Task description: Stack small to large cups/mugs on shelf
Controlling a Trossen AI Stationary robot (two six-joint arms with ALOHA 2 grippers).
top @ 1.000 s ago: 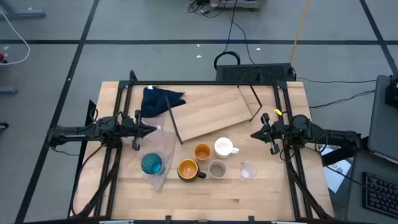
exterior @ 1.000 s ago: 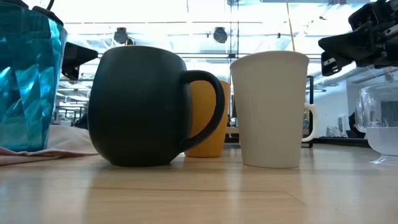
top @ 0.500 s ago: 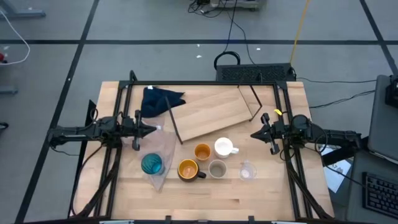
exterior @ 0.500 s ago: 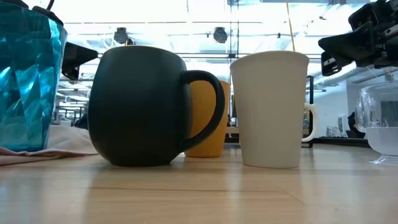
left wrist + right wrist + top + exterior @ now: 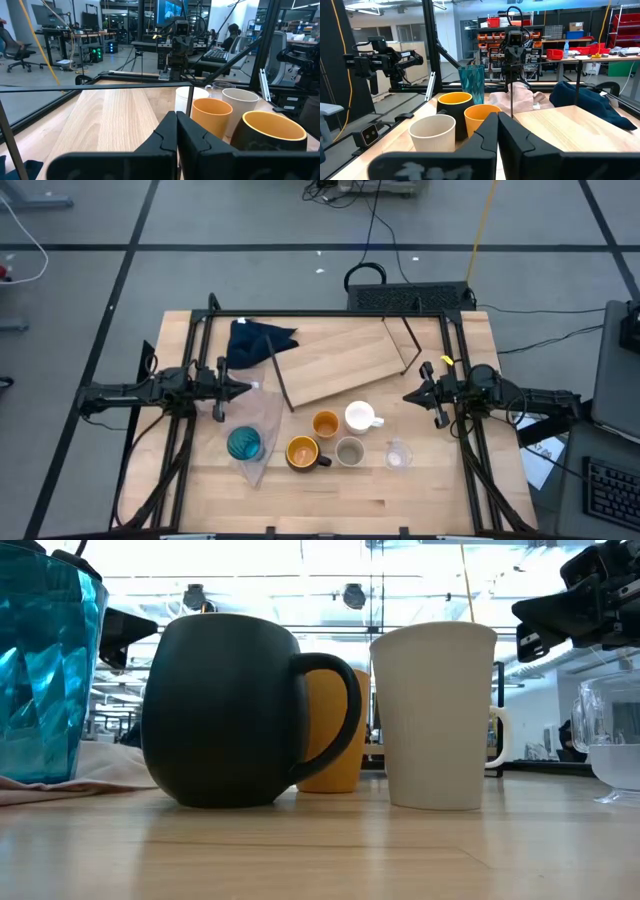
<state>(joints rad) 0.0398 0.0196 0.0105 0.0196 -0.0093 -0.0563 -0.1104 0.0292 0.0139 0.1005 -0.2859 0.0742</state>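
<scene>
Nothing of the stacking looks begun. The left hand (image 5: 243, 389) waits at the desk's (image 5: 400, 490) left edge, its fingers clenched together and grasping nothing; the right hand (image 5: 410, 396) waits at the right edge, clenched and empty likewise.

Counted left to right across the desk's front half, there are 6 vessels, each standing alone:
1. 1 teal tumbler (image 5: 243, 443), on the pinkish-beige cloth (image 5: 262, 418).
2. 1 dark mug with orange inside (image 5: 303, 452), handle toward the right.
3. 1 small orange cup (image 5: 324, 423), just behind it.
4. 1 grey-beige cup (image 5: 349, 451).
5. 1 white handled mug (image 5: 359, 416).
6. 1 clear cup (image 5: 398, 453), farthest right.

None is nested in another, and none stands on the shelf (image 5: 340, 360). That is 1 light-wood board lying askew behind the cups, bare on top, with 1 dark blue cloth (image 5: 255, 340) at its left end.

By my judgement all 6 vessels remain to be picked, ordered by size and set on the shelf.
</scene>
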